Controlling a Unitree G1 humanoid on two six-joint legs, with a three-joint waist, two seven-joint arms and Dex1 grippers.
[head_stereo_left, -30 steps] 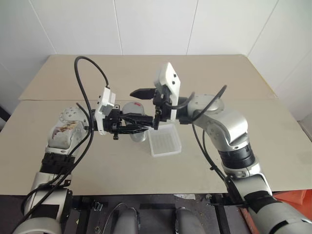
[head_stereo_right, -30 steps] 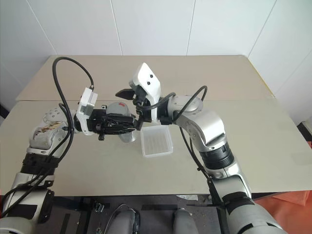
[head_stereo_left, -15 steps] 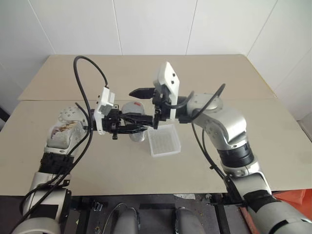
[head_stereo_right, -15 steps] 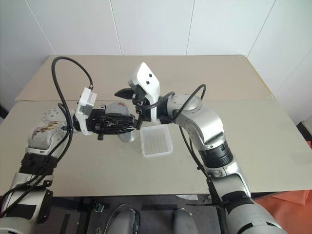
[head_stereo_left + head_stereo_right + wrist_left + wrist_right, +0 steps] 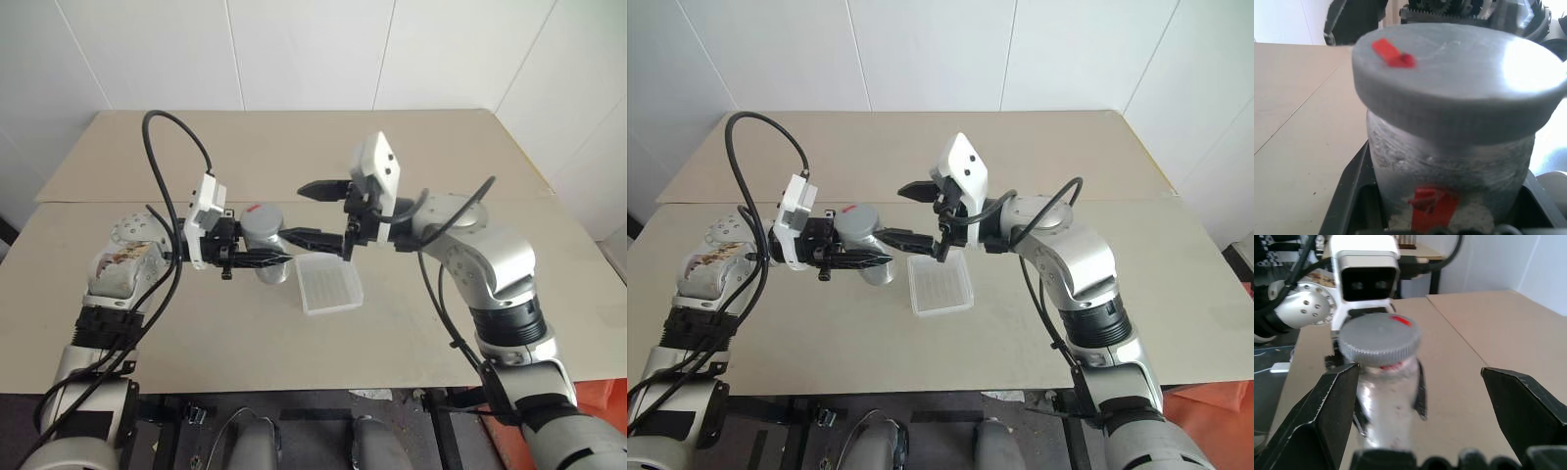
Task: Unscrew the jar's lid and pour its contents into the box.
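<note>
Jar (image 5: 266, 245) upright in left tool (image 5: 263, 258), lid (image 5: 261, 215) on top.

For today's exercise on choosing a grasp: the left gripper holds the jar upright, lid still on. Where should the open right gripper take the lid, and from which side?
Grip the lid by its ribbed rim, one finger on each opposite edge. It sits level on the jar, with the left gripper clamped lower on the body, so the rim is probably free. Come in level from the robot's right, where the right gripper already faces it.
</note>
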